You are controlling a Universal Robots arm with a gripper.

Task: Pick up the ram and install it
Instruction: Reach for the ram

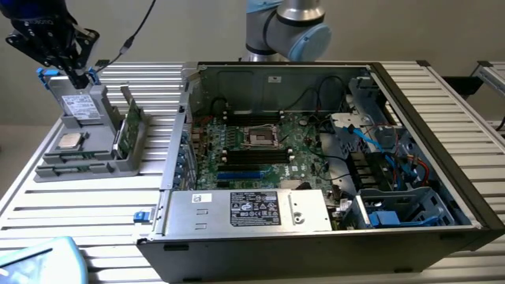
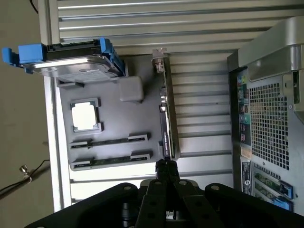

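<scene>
You are hovering the closed, empty end effector (image 2: 166, 165) over the gray holder (image 2: 114, 118), the ram (image 2: 111, 160) lying there unpicked, uninstalled.

Rounded silver-grey arm joint (image 1: 294, 23), pale blue cap on one end. Matte black gripper (image 1: 79, 80), dark blue body above it. Thin black cable (image 1: 141, 25) off the wrist. Up close: slim black fingers (image 2: 154, 199), angular links, small round pivot pins.

A robotics lab: robot arm (image 1: 288, 26), opened computer case (image 1: 300, 263) on slatted aluminium bench (image 1: 79, 204)
</scene>
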